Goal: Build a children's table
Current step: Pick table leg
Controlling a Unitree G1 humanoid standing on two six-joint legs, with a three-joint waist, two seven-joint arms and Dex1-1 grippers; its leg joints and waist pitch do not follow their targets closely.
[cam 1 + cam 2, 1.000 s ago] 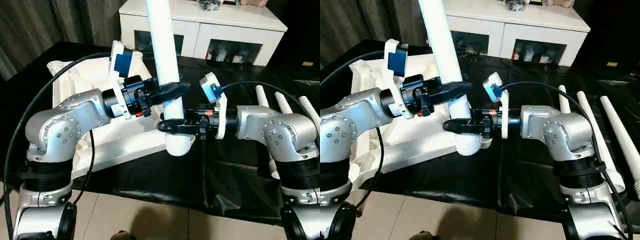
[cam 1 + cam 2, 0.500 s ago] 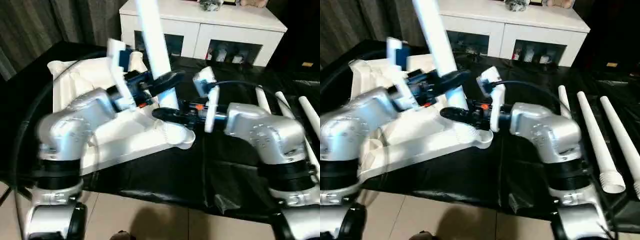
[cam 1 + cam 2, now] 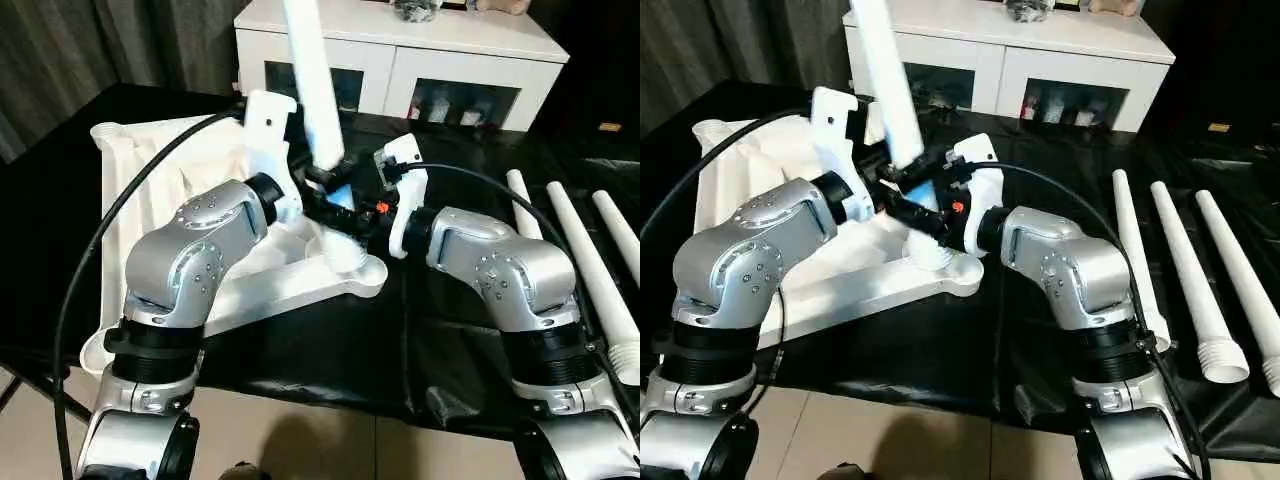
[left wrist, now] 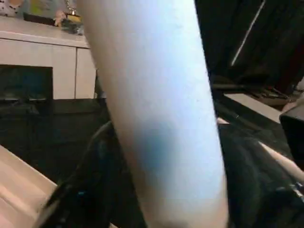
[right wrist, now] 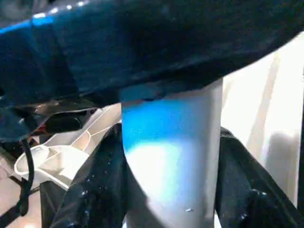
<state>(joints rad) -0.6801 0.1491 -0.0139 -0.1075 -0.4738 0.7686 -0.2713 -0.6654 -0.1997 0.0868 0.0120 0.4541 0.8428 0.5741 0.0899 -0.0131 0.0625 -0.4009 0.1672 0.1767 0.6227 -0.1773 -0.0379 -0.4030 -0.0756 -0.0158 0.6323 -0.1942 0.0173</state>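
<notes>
The children's table top [image 3: 170, 190] lies underside up on the black-covered table. One white leg [image 3: 310, 90] stands tilted with its lower end at the near right corner socket [image 3: 352, 272]. My left gripper [image 3: 322, 180] is around the leg higher up, where the leg [image 4: 161, 118] runs close past the left wrist camera. My right gripper [image 3: 340, 215] is shut on the leg just above the socket. Its black fingers [image 5: 95, 190] press both sides of the leg [image 5: 171, 156].
Three spare white legs [image 3: 1135, 250], [image 3: 1185, 270], [image 3: 1240, 270] lie side by side on the black cover at the right. A white cabinet [image 3: 400, 40] with glass doors stands behind the table. The table's front edge and the floor are close below my arms.
Both grippers have carried the leg away from me and down. Its lower end now sits at the corner socket, and the leg leans more to the left.
</notes>
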